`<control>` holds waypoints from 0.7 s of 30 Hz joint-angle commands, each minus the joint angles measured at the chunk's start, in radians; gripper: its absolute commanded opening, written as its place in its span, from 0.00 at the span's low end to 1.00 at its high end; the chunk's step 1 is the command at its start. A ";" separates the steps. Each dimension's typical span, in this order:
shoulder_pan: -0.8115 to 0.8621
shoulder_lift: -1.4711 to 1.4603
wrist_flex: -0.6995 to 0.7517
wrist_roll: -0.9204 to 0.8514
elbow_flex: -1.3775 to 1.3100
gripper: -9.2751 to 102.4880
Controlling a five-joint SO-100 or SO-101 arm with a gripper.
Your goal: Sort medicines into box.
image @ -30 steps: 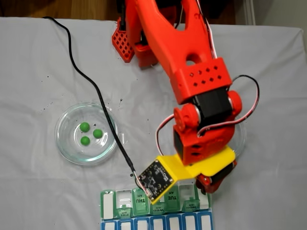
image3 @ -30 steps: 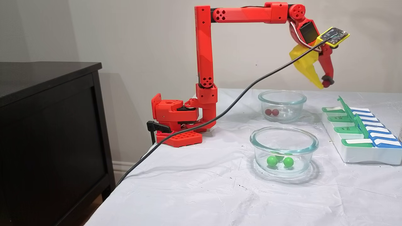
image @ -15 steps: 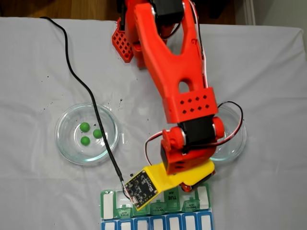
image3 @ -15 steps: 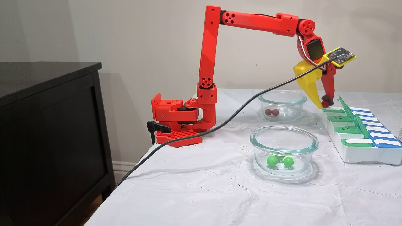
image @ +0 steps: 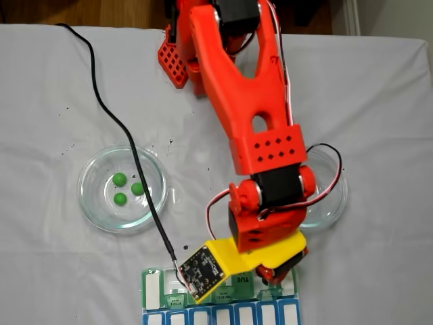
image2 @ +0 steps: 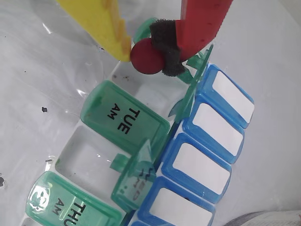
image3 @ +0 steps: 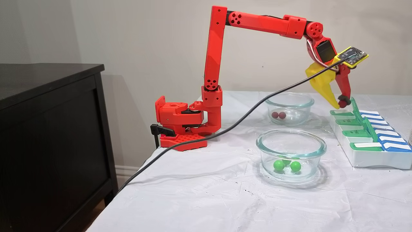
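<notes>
Pinching a dark red pill [image2: 146, 56] between its yellow and red fingers, the gripper [image2: 149, 52] hangs just above the far end of the box [image3: 370, 158], over an open compartment beside the closed TUE lid [image2: 124, 123]. The box sits at the table's [image3: 199, 199] right edge in the side fixed view. Two red pills [image3: 278, 115] lie in the far dish [image3: 289, 100], three green pills [image: 126, 188] in the near dish [image3: 291, 145].

One dark red pill [image2: 146, 56] hangs pinched at five o'clock above the box [image2: 141, 155]. The TUE lid [image2: 123, 118] is shut, its neighbour open. Three green pills [image: 126, 189] lie at nine o'clock.
</notes>
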 commanded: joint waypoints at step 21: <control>-0.031 0.006 -0.078 -0.025 0.026 0.31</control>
